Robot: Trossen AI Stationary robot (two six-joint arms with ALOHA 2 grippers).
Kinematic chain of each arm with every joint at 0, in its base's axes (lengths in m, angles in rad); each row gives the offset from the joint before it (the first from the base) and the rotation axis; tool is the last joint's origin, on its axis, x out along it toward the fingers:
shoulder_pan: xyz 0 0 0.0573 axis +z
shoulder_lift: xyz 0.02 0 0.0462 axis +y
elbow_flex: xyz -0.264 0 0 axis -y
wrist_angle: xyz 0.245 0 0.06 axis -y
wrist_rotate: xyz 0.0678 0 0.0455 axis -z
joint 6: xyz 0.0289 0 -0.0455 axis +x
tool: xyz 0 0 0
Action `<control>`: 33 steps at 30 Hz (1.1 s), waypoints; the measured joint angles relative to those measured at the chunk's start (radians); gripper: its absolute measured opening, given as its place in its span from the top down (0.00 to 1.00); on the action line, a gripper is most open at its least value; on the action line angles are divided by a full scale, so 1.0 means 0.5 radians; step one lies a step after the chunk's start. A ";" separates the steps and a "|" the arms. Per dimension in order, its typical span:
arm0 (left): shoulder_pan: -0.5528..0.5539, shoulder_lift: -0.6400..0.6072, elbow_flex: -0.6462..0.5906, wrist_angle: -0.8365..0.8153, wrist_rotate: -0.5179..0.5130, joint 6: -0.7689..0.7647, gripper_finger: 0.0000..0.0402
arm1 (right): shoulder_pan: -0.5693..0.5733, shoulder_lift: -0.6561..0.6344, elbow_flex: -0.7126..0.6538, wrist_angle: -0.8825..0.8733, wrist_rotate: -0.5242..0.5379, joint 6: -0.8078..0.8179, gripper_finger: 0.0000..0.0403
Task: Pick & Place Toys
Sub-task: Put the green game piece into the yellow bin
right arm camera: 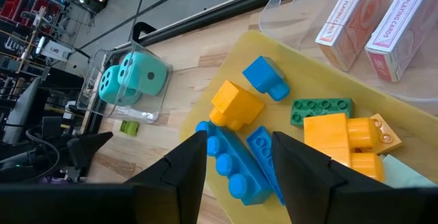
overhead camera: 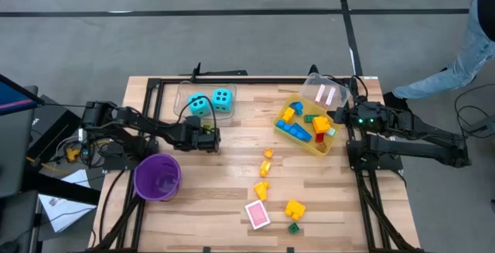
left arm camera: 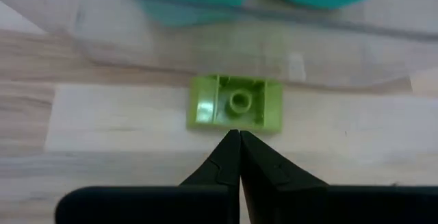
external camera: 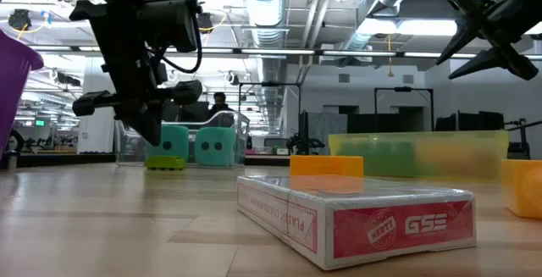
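A lime green brick [left arm camera: 236, 102] lies hollow side up on the wooden table, just in front of a clear box [overhead camera: 203, 90] that holds two cyan dice [overhead camera: 211, 102]. My left gripper [left arm camera: 238, 136] is shut, and its tips stand at the brick's near edge. My right gripper [right arm camera: 239, 138] hangs open above the yellow bin [overhead camera: 334, 146], which holds blue, yellow, orange and green bricks. More bricks [overhead camera: 264, 168] and a pink card box [overhead camera: 257, 214] lie loose on the table. My left gripper's shut fingertips [left arm camera: 233, 145] slant down toward the brick's near long edge [left arm camera: 236, 125]. Whether they touch it I cannot tell. The brick lies flat on the table.
A purple cup [overhead camera: 158, 177] stands near the left arm. A clear tub with two pink card packs [overhead camera: 326, 94] sits behind the yellow bin. A person's leg [overhead camera: 448, 67] shows beyond the table's far right corner.
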 joint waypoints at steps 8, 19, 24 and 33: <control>0.056 0.011 0.000 0.013 -0.074 0.025 1.00 | 0.000 0.000 -0.001 -0.002 0.000 0.000 0.61; 0.016 0.219 0.001 0.201 -0.060 0.011 1.00 | 0.001 0.001 0.000 -0.001 0.001 0.000 0.61; 0.022 0.279 0.001 0.227 -0.079 0.004 1.00 | 0.002 0.001 0.000 0.004 0.000 0.000 0.61; 0.050 0.283 0.001 0.230 -0.019 0.010 1.00 | 0.002 0.000 -0.001 0.004 -0.015 0.000 0.61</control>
